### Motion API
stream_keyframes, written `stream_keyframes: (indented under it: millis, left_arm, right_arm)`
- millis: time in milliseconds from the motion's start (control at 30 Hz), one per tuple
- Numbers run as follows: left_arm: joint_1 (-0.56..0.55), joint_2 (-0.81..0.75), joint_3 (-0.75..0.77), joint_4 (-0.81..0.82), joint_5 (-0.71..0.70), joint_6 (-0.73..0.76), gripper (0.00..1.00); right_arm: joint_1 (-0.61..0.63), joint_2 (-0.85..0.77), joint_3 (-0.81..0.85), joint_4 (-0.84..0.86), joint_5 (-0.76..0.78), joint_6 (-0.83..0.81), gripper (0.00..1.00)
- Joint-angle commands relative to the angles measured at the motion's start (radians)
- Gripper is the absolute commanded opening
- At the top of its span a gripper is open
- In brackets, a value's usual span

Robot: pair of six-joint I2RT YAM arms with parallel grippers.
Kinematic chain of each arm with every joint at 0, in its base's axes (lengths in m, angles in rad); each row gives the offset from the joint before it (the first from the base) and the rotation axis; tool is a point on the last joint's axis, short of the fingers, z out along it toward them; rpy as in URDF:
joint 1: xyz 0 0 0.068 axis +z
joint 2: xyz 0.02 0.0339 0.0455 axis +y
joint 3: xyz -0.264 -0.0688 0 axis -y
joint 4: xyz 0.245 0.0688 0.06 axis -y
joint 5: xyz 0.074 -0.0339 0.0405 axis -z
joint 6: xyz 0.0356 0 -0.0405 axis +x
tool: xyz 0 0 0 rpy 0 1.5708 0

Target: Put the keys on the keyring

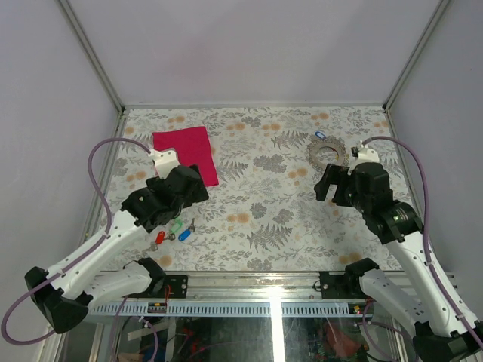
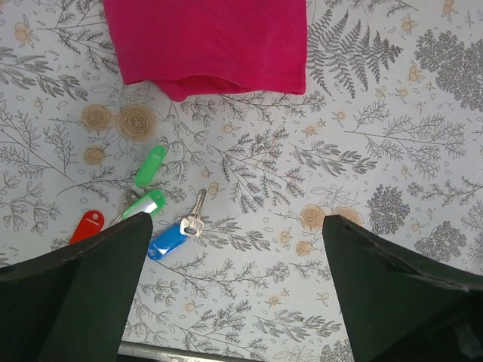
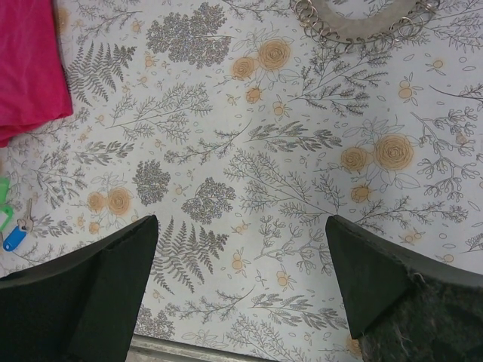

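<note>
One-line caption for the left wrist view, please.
Open left tool near loose red, green and blue-tagged keys; magenta cloth beyond.

Shiny metal keys (image 2: 195,213) with glossy plastic tags (image 2: 151,165), dull grey metal keyring (image 3: 355,29), matt magenta cloth (image 2: 211,41).

Small silver metal keys (image 2: 167,240) with red, green and blue plastic tags: lying flat, loosely clustered, just beside one finger of the left gripper (image 2: 238,220). Large grey jagged metal keyring (image 3: 362,30): lying flat, ahead of the right gripper (image 3: 241,219).

Floral table (image 1: 264,204) carries magenta cloth (image 1: 186,153), keys (image 1: 175,232), keyring (image 1: 327,153).
</note>
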Motion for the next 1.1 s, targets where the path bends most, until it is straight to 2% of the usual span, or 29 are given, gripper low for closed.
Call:
stream_keyframes:
  millis: [0,233,500,667,867,1067]
  left_arm:
    - [0.026,0.013,-0.035,-0.004,0.022,-0.062,1.0]
    - [0.269,0.094,-0.115,0.196,0.288,0.068,1.0]
    - [0.448,0.197,-0.176,0.12,0.312,-0.021,1.0]
    - [0.461,0.219,-0.233,0.167,0.339,-0.035,0.97]
    - [0.462,0.312,-0.239,0.241,0.328,0.041,0.75]
    - [0.463,0.361,-0.232,0.261,0.272,0.067,0.7]
  right_arm:
    - [0.008,0.027,0.004,0.07,0.008,0.013,0.99]
    - [0.008,0.086,-0.031,0.107,-0.08,0.011,0.99]
    - [0.008,0.123,-0.075,0.157,-0.145,0.016,0.99]
    - [0.008,0.154,-0.07,0.167,-0.153,-0.001,0.99]
    - [0.008,0.176,-0.054,0.165,-0.165,-0.022,0.99]
    - [0.008,0.182,-0.055,0.172,-0.186,-0.02,0.99]
